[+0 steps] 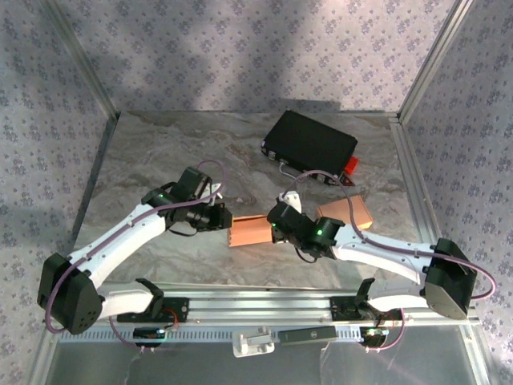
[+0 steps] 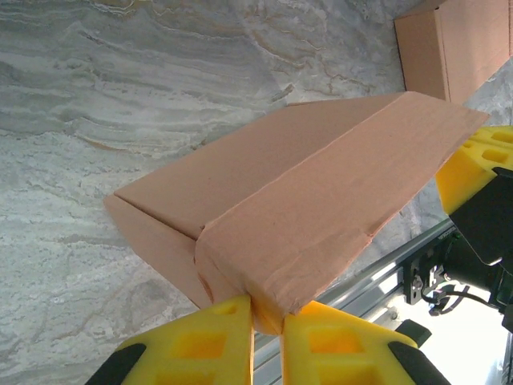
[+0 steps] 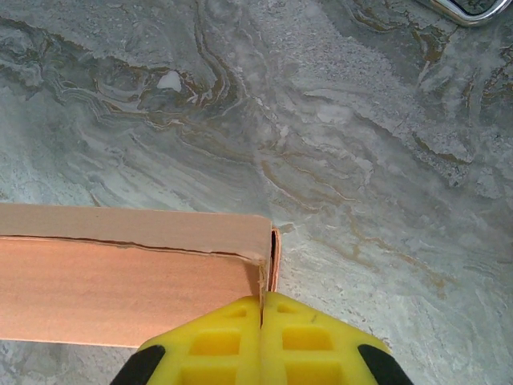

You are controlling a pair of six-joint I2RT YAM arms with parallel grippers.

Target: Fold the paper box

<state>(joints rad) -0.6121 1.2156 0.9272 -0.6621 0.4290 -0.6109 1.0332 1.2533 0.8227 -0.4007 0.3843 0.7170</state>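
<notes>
Most of the fold looks done, I'd judge: box [image 1: 251, 233] is mid table [image 1: 184, 152] between the arms, body already closed up with the top panel down. Left claw [image 2: 268, 317] is nearly closed, pinching the box's corner. Right claw [image 3: 262, 309] is clamped fully together on a thin end flap at the opposite end. Left to do, by my read: a gap shows along the top seam and that flap isn't tucked. Second box [image 1: 346, 212] lies just to the right, apart from both claws.
</notes>
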